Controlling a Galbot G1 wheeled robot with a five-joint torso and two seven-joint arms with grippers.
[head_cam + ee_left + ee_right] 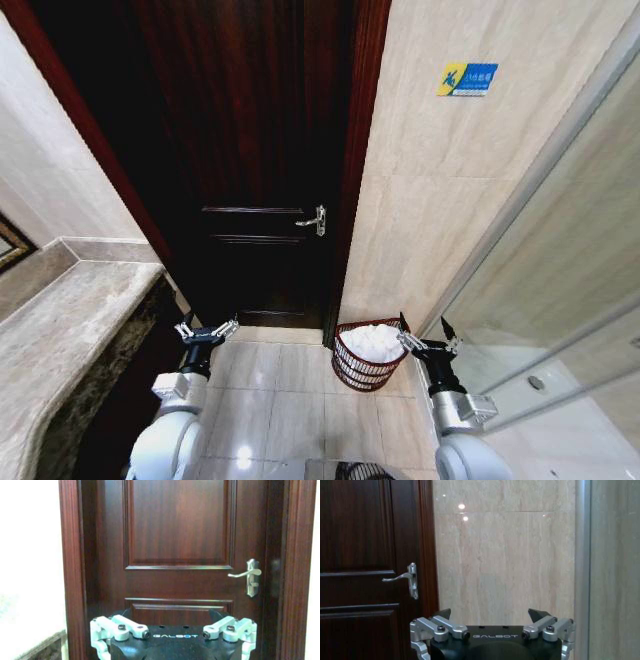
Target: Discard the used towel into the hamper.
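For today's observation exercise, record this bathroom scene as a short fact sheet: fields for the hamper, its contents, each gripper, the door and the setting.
hamper: on the floor, by the wall right of the door
contents: white towel lying inside
left gripper: open, empty, raised in front of the door
right gripper: open, empty, beside the hamper's right rim
door: dark wood, shut, with a metal handle
setting: tiled floor, stone counter to the left

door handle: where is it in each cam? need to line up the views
Head view: door handle at picture centre, on the dark door's right edge, above the hamper.
Left wrist view: handle at right, mid-height.
Right wrist view: handle at left, mid-height, beside the tile wall.
Shared landmark: the door's frame next to the handle.
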